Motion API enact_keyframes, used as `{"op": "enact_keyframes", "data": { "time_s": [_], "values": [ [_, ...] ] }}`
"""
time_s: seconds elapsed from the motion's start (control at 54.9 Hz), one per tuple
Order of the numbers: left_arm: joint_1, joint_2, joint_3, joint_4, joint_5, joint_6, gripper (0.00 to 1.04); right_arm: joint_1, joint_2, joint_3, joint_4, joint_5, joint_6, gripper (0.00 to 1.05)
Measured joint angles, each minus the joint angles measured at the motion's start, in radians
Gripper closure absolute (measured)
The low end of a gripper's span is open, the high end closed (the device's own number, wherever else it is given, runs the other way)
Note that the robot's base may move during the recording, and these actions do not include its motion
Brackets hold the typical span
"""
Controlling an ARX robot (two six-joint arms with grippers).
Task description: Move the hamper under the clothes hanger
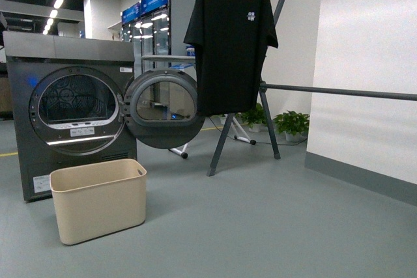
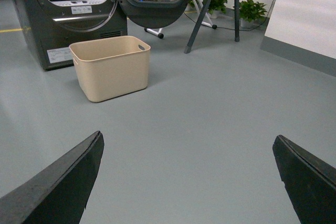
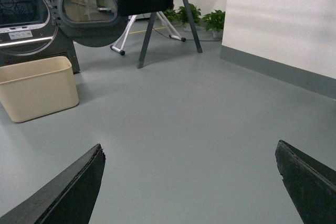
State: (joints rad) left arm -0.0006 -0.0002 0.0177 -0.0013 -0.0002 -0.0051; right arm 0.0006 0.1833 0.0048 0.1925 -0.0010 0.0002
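Hamper point(image 1: 98, 206) before dryer point(image 1: 65, 53), clothes hanger point(image 1: 339, 92) cropped by frame, left claw point(image 2: 188, 137) and right claw point(image 3: 189, 145) spread apart

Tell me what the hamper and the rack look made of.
Hamper: likely plastic, matte beige; smooth one-piece walls, rounded corners. Rack: likely metal tube, dark grey, painted look; thin round bars and slanted legs.

front camera low, facing forward; both wrist cameras near floor point(image 2: 210, 124), sharing hamper point(image 1: 98, 203) and dryer point(image 1: 65, 115)
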Motion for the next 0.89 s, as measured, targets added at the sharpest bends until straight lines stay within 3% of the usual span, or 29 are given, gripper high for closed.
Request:
{"op": "enact_keyframes", "data": {
  "time_s": [0.893],
  "values": [
    [0.0, 0.0, 0.0, 0.0, 0.0, 0.0, 0.07, 0.0, 0.0, 0.0, 0.0, 0.0, 0.0, 0.08]
  ]
}}
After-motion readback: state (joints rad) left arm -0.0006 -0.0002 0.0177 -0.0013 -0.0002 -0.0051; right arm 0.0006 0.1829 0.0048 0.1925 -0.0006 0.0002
